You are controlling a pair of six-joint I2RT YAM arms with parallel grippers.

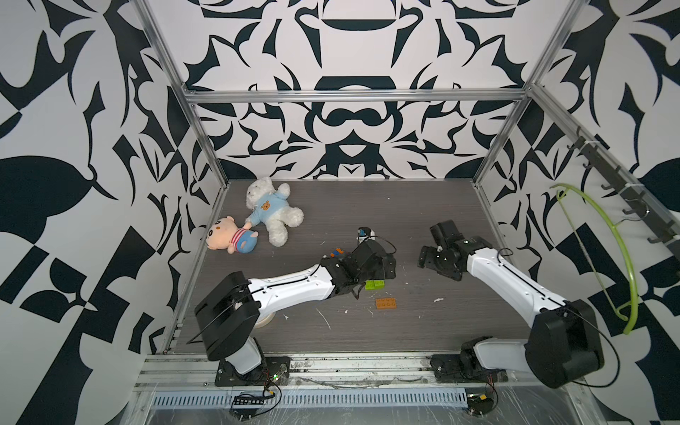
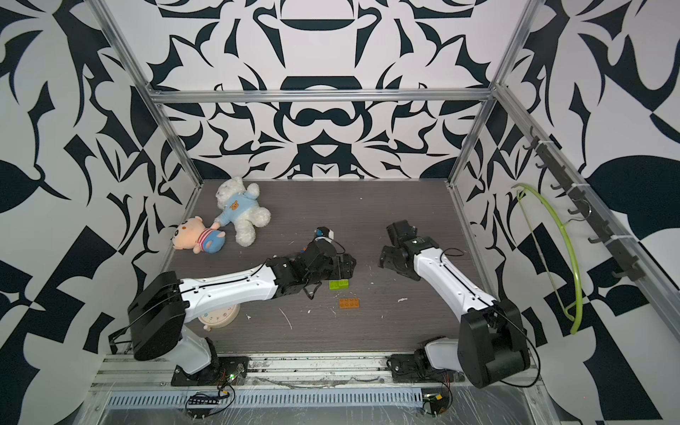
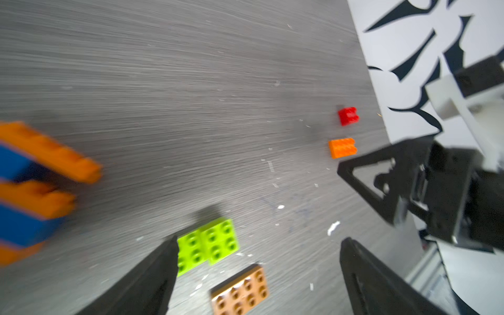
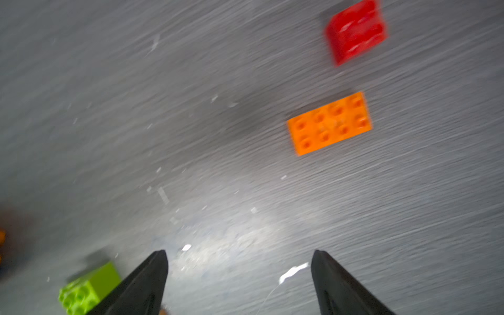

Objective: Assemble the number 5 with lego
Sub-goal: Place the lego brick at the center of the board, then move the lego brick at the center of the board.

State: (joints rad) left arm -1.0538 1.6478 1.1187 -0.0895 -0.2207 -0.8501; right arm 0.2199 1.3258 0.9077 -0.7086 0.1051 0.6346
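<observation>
Hanging over the right part of the surface [image 1: 368,206], the right gripper [image 4: 239,253] had its two black fingers [image 4: 147,281] spread wide, with only bare tabletop between them. The orange brick [image 4: 330,124] lay flat, studs up, ahead of those fingertips and off to one side of their centreline. The red brick [image 4: 356,31] lay farther on. Both sat toward the right edge, and neither showed in the top views, where the right arm seemed to cover that patch.

The orange brick's long axis ran roughly in line with the gap between the fingers. A straight descent would likely have put the pads against its short ends, so a turn of the wrist looked necessary to close across the narrow width. The right arm was plainly the nearer one to it.

The left gripper [image 3: 259,241] was likewise open and empty near the middle of the surface. Close by it, toward the front edge, lay the lime green bricks [image 1: 375,285] and the brown brick [image 1: 385,304]. The partly built orange-and-blue stack [image 3: 41,185], blurred, rested on its far side from the right arm.
</observation>
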